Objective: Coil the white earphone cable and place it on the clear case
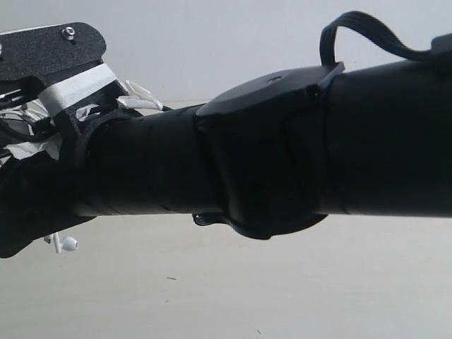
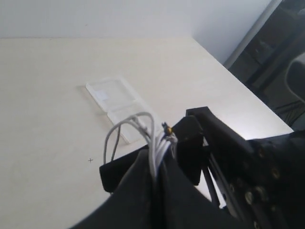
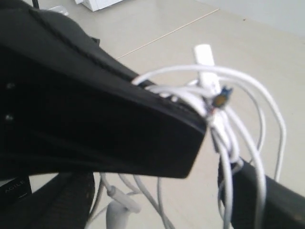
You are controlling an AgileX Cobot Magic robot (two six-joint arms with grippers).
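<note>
In the left wrist view my left gripper [image 2: 157, 164] is shut on a bundle of loops of the white earphone cable [image 2: 151, 136], held above the table. The gold plug [image 2: 167, 128] sticks out beside the bundle. The clear case [image 2: 119, 101] lies flat on the table beyond the gripper, apart from the cable. In the right wrist view my right gripper [image 3: 157, 191] stands open, with the cable loops [image 3: 248, 129] draped over one of its fingers [image 3: 259, 200]. An earbud [image 3: 116, 214] hangs below. In the exterior view one earbud [image 1: 66, 244] dangles at the lower left.
A black arm [image 1: 282, 162] fills most of the exterior view and hides both grippers' tips and the case. The table's far edge and dark equipment [image 2: 271, 57] lie beyond the case. A white box [image 3: 102, 4] sits at the table's far side.
</note>
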